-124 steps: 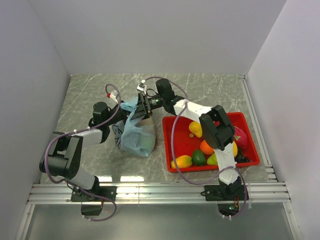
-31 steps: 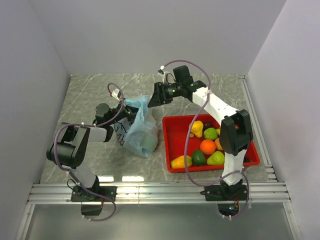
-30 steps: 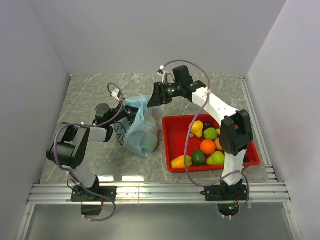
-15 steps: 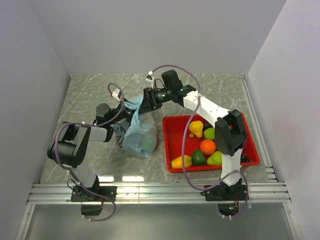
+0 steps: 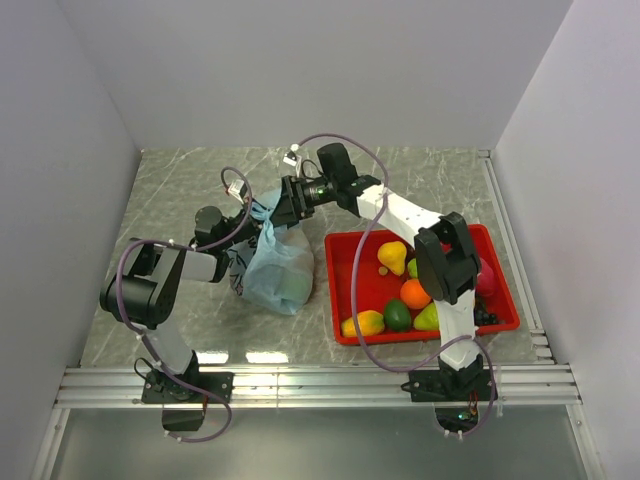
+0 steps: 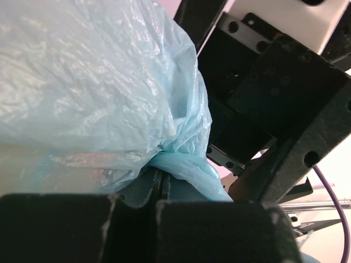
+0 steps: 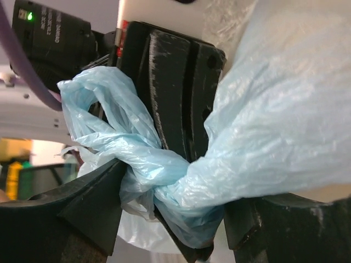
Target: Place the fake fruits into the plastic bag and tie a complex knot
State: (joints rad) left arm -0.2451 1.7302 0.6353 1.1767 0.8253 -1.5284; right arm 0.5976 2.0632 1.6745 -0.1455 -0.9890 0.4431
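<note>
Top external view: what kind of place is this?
Probably a robot test cell: plain white walls enclose a marble-patterned table, two arms are bolted to its near rail, and a red tray holds fake fruits.

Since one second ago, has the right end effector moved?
Yes. The right end effector slid left, away from the red tray, to the top of the plastic bag.

Left arm [image 5: 188, 268]: grey links, black joints. Right arm [image 5: 400, 211]: white links, black joints. A purple cable [image 5: 322, 137] loops along each from its black base [image 5: 186, 387] on the aluminium rail [image 5: 320, 381].
</note>
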